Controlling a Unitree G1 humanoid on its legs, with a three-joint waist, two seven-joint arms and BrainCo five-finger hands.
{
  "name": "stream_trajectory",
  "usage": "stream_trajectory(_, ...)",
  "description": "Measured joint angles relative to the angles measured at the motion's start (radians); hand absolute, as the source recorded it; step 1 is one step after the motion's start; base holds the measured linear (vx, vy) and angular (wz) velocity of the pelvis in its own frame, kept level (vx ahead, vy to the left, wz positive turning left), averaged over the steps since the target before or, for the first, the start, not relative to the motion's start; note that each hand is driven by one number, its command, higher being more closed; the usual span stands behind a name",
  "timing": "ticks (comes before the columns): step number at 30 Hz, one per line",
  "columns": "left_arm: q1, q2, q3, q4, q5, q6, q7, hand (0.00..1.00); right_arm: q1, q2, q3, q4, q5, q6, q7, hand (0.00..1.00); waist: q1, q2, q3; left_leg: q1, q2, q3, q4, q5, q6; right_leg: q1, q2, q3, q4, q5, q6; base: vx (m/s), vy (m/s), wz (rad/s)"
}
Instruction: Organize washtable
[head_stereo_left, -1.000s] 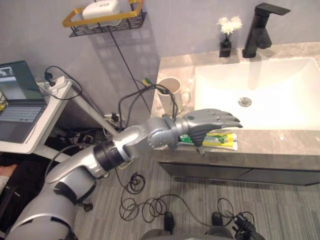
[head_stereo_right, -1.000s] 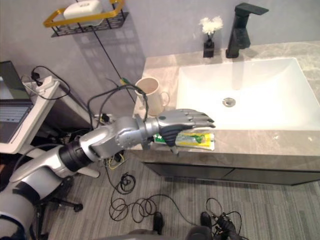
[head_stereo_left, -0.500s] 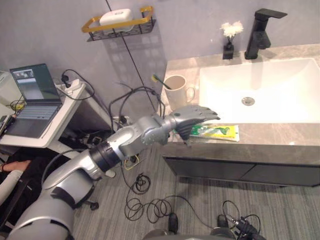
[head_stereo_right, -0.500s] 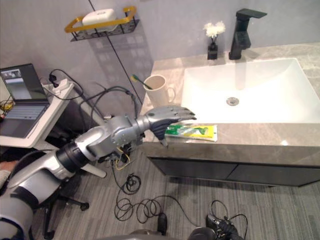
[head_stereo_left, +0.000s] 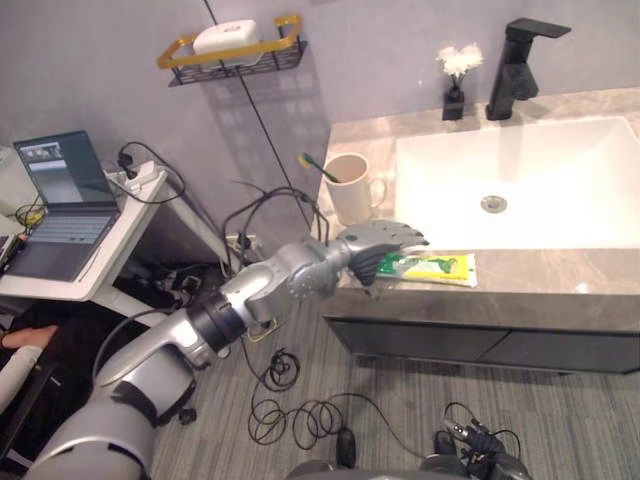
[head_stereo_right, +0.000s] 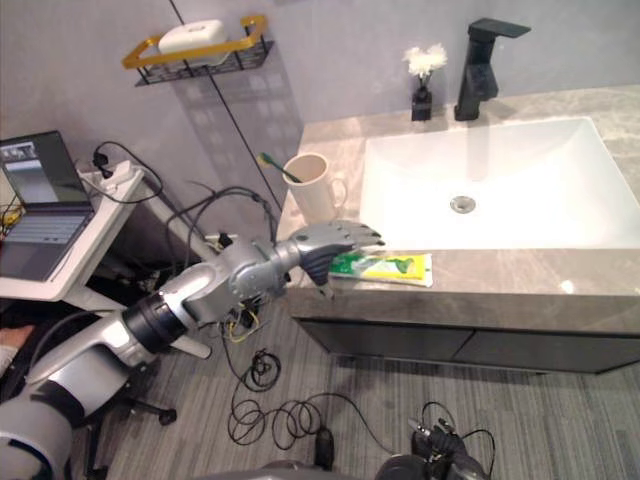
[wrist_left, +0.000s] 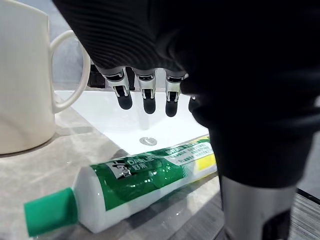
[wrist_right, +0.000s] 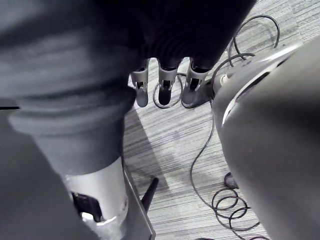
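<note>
A green, yellow and white toothpaste tube (head_stereo_left: 437, 268) lies flat on the front ledge of the grey stone washtable (head_stereo_left: 545, 268), its green cap (wrist_left: 50, 217) pointing left. My left hand (head_stereo_left: 386, 241) hovers open just above the cap end, fingers (wrist_left: 145, 96) straight and not touching the tube (wrist_left: 150, 175). A cream mug (head_stereo_left: 351, 187) with a green toothbrush (head_stereo_left: 311, 162) in it stands upright at the counter's left, just behind the hand. My right hand (wrist_right: 164, 82) hangs with relaxed fingers over the floor, holding nothing.
The white sink basin (head_stereo_left: 560, 170) takes up the counter's middle, with a black faucet (head_stereo_left: 520, 55) and a small flower vase (head_stereo_left: 456, 85) behind it. A wire wall shelf (head_stereo_left: 230, 52) holds a white soap box. A laptop (head_stereo_left: 55, 205) sits on a side table at left.
The camera has shifted. My left hand has drawn back to the left along the tube, from over its middle to its cap end, and sits a little lower.
</note>
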Motion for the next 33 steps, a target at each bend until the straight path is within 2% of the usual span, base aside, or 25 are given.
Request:
stream_trajectory(4,0.0,-0.015,0.026,0.024,0.0,0.017,-0.003,0.0,0.002,-0.003,-0.002,0.02,0.0,0.005,0.001,0.0,-0.001,0.002,-0.001,0.002,0.002,0.004,0.0,0.0,0.0,0.0,0.001,0.003,0.0,0.0,0.0,0.0,0.0,0.0)
stream_trajectory(15,0.001,-0.055,0.026,0.052,0.012,0.018,-0.017,0.0,0.007,-0.006,-0.005,0.023,0.002,0.005,0.001,0.0,-0.003,0.005,-0.004,-0.001,0.003,0.006,-0.001,-0.001,-0.001,-0.005,0.002,0.005,0.0,0.0,0.0,0.0,0.0,0.0)
stream_trajectory(23,0.062,-0.094,0.026,0.08,0.046,0.018,-0.017,0.0,0.01,-0.02,-0.004,0.022,0.002,0.003,0.001,0.0,-0.004,0.03,-0.019,-0.016,0.007,0.018,-0.002,-0.004,-0.004,-0.029,0.004,0.02,0.001,0.0,0.0,0.01,-0.003,-0.05)
stream_trajectory(28,0.075,-0.095,0.026,0.085,0.046,0.016,-0.016,0.0,0.021,-0.024,-0.005,0.022,0.002,0.003,0.001,0.0,-0.004,0.036,-0.022,-0.015,0.014,0.018,-0.002,-0.013,-0.018,-0.029,0.011,0.019,-0.012,0.001,-0.001,0.0,0.0,0.0)
stream_trajectory(33,0.074,-0.095,0.029,0.083,0.046,0.013,-0.009,0.0,0.026,-0.028,-0.023,0.023,0.003,0.003,0.001,0.0,-0.004,0.05,-0.03,-0.024,0.014,0.019,-0.002,-0.012,-0.016,-0.035,0.012,0.02,-0.018,0.003,0.0,0.02,-0.007,0.0)
